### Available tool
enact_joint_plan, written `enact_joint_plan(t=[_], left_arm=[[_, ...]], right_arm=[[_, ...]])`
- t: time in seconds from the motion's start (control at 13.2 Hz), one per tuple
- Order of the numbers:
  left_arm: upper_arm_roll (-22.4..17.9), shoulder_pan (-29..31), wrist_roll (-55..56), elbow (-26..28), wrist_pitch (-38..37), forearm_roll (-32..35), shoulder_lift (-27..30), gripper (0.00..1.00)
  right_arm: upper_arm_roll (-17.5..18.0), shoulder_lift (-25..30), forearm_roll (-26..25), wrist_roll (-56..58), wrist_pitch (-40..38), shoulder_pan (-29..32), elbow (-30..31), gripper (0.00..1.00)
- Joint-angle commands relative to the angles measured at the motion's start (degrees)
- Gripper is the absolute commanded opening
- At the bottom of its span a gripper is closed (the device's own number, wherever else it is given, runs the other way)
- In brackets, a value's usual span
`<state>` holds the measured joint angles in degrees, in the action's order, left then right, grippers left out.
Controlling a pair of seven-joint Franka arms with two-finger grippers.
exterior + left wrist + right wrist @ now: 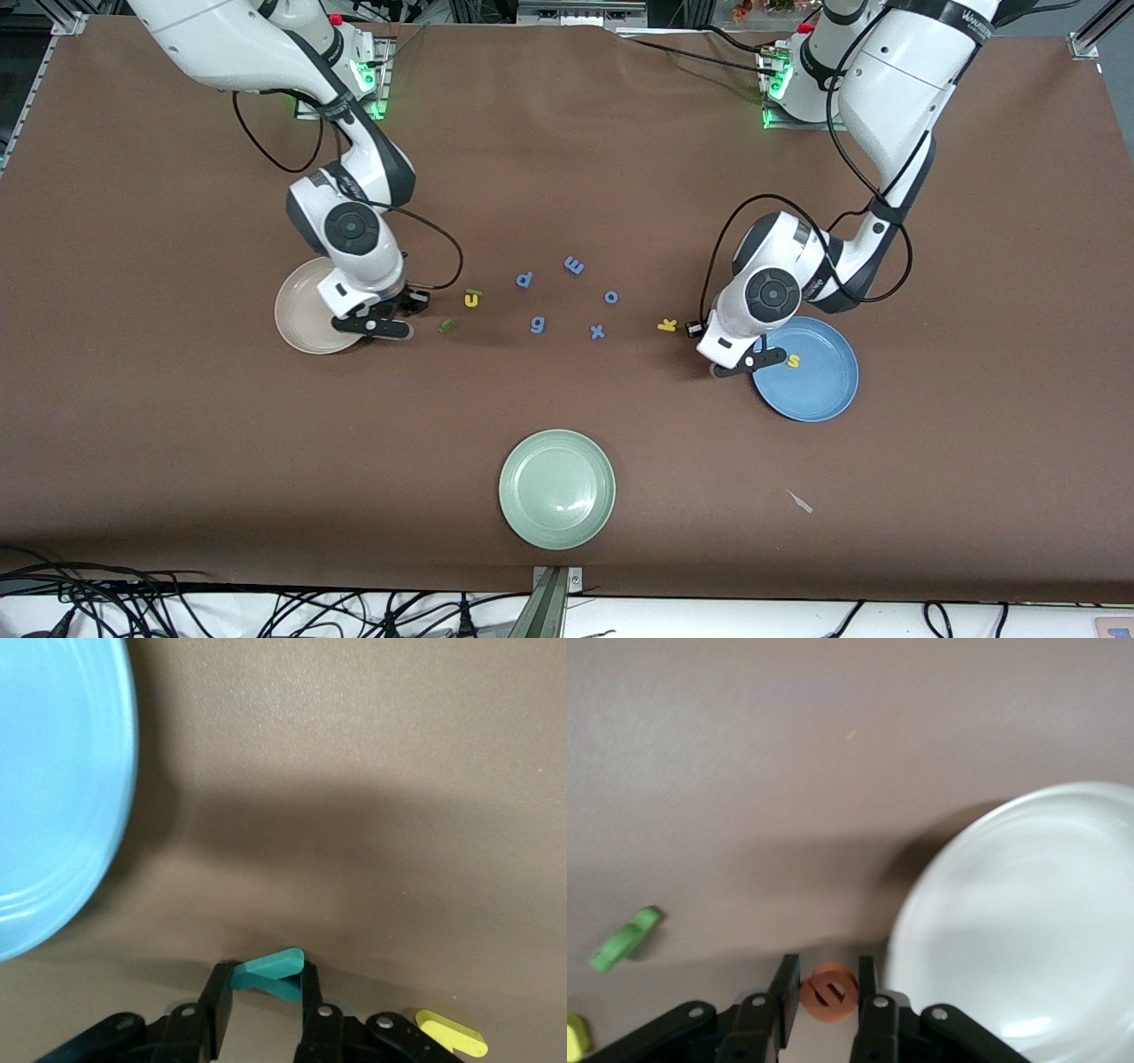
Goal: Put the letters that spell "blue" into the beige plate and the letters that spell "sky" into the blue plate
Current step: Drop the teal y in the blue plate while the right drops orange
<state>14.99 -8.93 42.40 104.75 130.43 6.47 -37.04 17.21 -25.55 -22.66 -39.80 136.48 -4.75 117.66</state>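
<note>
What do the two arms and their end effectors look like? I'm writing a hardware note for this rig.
Both arms have glossy white shells with dark grey joint bands and round dark caps. Loose black cables loop beside them, and green lights glow at the bases. The left end effector and right end effector are black, with two flat fingers fastened by silver screws.

Brown tabletop (177, 425), matte cloth surface.

Pale green plate (557, 488): round, shallow, nearest the front camera, well apart from the letters.

Five blue-purple foam letters, loosely clustered mid-table: "p" (524, 280), "e" (574, 265), "o" (611, 297), "g" (537, 325), "x" (598, 332).

Small pale scrap (801, 501) lying flat, toward the left arm's end.

Black cables (106, 602) bunched along the table edge nearest the front camera.
</note>
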Motion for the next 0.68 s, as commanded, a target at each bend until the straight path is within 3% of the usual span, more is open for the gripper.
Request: enact_joint_plan(t=[0.0, 0.08, 0.15, 0.23, 0.3, 0.61], left_arm=[[-0.14, 0.4, -1.18, 0.11, -3.5, -0.23, 3.71, 0.09], [-0.48, 0.41, -3.44, -1.11, -6.39, -0.31, 3.99, 0.09], [-0.92, 0.67, -6.08, -2.52, -9.29, -0.32, 4.6, 0.09], [-1.19, 1.89, -8.54, -3.58, -11.15, -0.32, 5.13, 0.09], [-1.19, 3.12, -11.43, -4.28, -12.47, -0.32, 5.65, 0.09], [-1.45, 8.13, -23.48, -4.64, -13.01, 0.29, 5.84, 0.09]], right_arm=[[-0.85, 3.84, 1.31, 11.45, -3.84, 2.81, 0.29, 0.0], [-2.08, 4.11, 1.31, 14.54, -4.02, 3.25, 0.38, 0.0], [-2.96, 4.02, 1.31, 15.27, -3.94, 3.43, 0.9, 0.07], [-2.97, 3.59, 1.31, 14.4, -3.5, 3.43, 1.17, 0.8], [-2.97, 3.58, 1.83, 13.09, -3.32, 3.35, 1.0, 0.99], [-0.26, 2.97, 3.85, 7.73, -3.85, 3.26, -1.72, 0.99]])
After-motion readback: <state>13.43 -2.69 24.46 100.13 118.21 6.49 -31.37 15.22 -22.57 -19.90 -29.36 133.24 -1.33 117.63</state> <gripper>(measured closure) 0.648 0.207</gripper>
